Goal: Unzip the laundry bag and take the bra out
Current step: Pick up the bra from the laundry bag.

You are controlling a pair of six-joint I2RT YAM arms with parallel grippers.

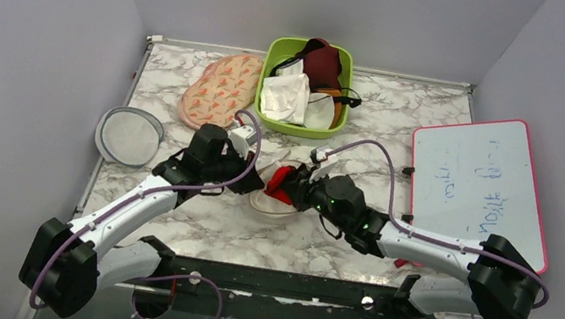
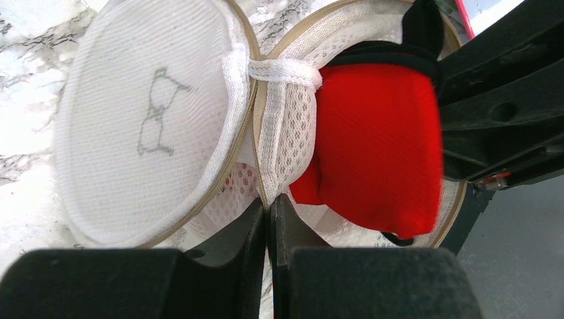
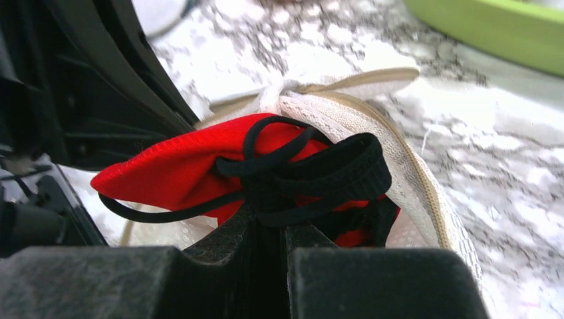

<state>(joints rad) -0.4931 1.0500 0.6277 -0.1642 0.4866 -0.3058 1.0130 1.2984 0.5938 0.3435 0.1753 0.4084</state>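
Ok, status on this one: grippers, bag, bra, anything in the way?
Left gripper shut on laundry bag rim. Right gripper shut on bra straps. Bag unzipped, bra lying in open half. Nothing blocking it.

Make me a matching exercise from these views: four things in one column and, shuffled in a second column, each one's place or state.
1. cream-white mesh laundry bag
2. bright red bra with black straps
3. lime-green plastic bin
4. pink-framed whiteboard

A. leaning against the wall on the right
B. open, rim pinched by the left gripper
C. holding clothes, beyond both arms
D. straps pinched by the right gripper

Pairs: 1-B, 2-D, 3-C, 4-A
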